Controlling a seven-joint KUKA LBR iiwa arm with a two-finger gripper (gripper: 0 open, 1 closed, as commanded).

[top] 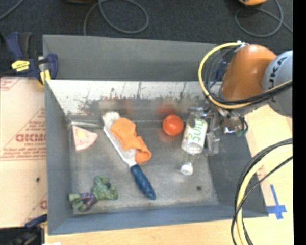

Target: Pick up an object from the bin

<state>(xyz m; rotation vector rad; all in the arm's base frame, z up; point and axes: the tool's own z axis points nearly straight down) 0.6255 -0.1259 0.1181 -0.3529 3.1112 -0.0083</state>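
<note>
We're looking down on the grey bin [61, 152], and the arm is in from the right, its orange cover [245, 73] bulging over the bin's right wall. The gripper [210, 131] sits low at the right end of the floor, right up against a small clear bottle [194, 135]. That bottle is the one to watch: see-through plastic, a white label with green lettering running along its length, lying nearly end-on to us with its upper end by the back wall. It touches the gripper's left side, but whether the jaws are released, clenched or grasping it, we cannot tell, because the metal parts blur together there. Just below the bottle's lower end lies a small white piece [186, 169], round like a cap. Just left of the bottle we have an orange ball [172, 125], close but apart from it. Further left a brush [143, 181] with a blue handle lies slantwise, an orange cloth [131, 136] draped over its white head. Well off to the left are a pink wedge [84, 137] and, in the near corner, a green and purple toy [94, 193].
</note>
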